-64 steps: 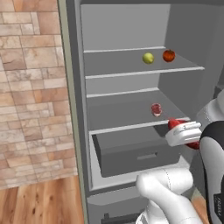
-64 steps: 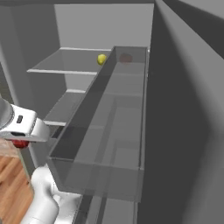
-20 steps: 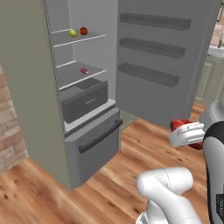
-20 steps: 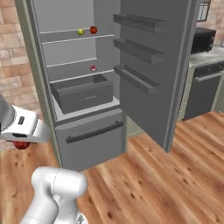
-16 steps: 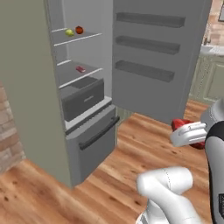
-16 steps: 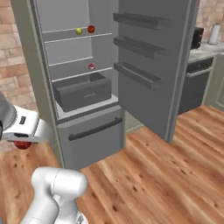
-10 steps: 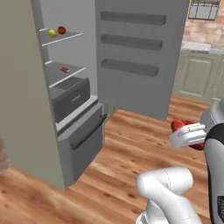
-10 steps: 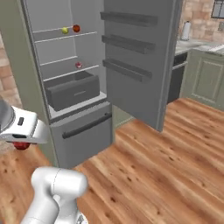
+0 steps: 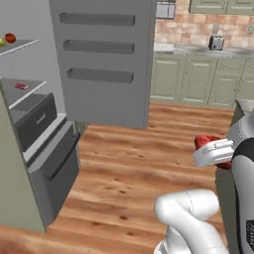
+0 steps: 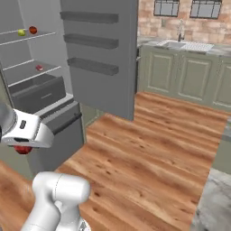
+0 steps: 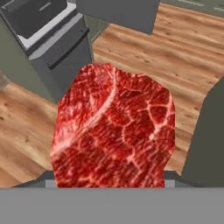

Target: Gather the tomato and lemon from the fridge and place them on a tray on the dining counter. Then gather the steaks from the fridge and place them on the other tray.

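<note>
A flat red-pink steak (image 11: 113,131) with pale marbling hangs close in the hand view, held over the wood floor. My gripper (image 9: 214,150) is shut on this steak (image 9: 207,142), and its fingertips are hidden behind the meat. From the other side the gripper (image 10: 23,147) shows with the red meat under the white hand. The fridge (image 10: 54,97) stands open at the left. On its top shelf lie the lemon (image 10: 21,32) and the tomato (image 10: 33,30), and a second steak (image 10: 39,67) rests one shelf down. The marbled top of the dining counter (image 10: 212,200) shows at the lower right.
The fridge door (image 9: 101,64) stands wide open over the wood floor (image 10: 149,149), with the drawer (image 9: 31,119) shut. Sage-green base cabinets with a sink (image 10: 185,45) run along the back. A toaster (image 9: 216,43) sits on that counter.
The whole picture has swung: the base has driven back and turned away from the fridge, which has slid to the left. The steak stays in my shut gripper.
</note>
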